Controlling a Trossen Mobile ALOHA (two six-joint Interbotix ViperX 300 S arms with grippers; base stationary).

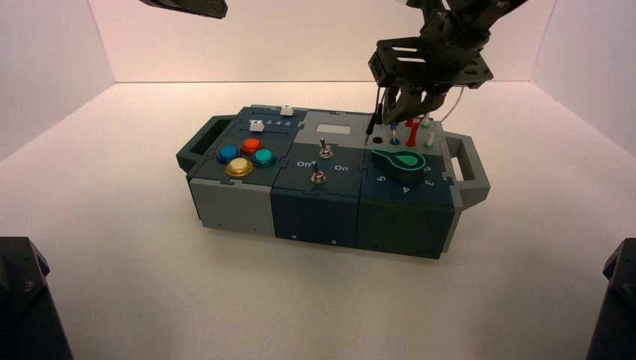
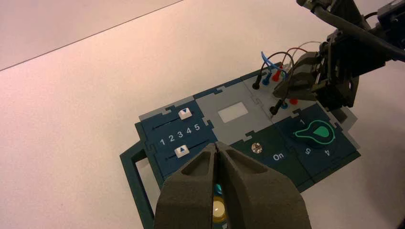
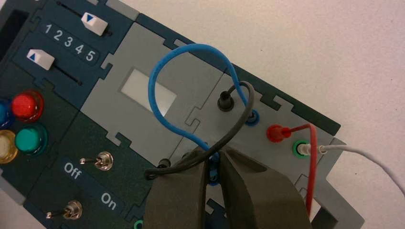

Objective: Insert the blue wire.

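Right tool (image 3: 213, 167) at box's (image 3: 200, 114) wire sockets, clenched on blue plug (image 3: 213, 174); seating in socket unclear. Left tool (image 2: 216, 181) idle over box, clenched empty.

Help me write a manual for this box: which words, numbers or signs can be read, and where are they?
"1 2 3 4 5": between the white sliders.
Blue triangle: one on each slider cap.
"Off": beside the toggle switches.
"On": beside them too.
"1", "4", "5": around the green-edged knob; its other numbers are too small to read.
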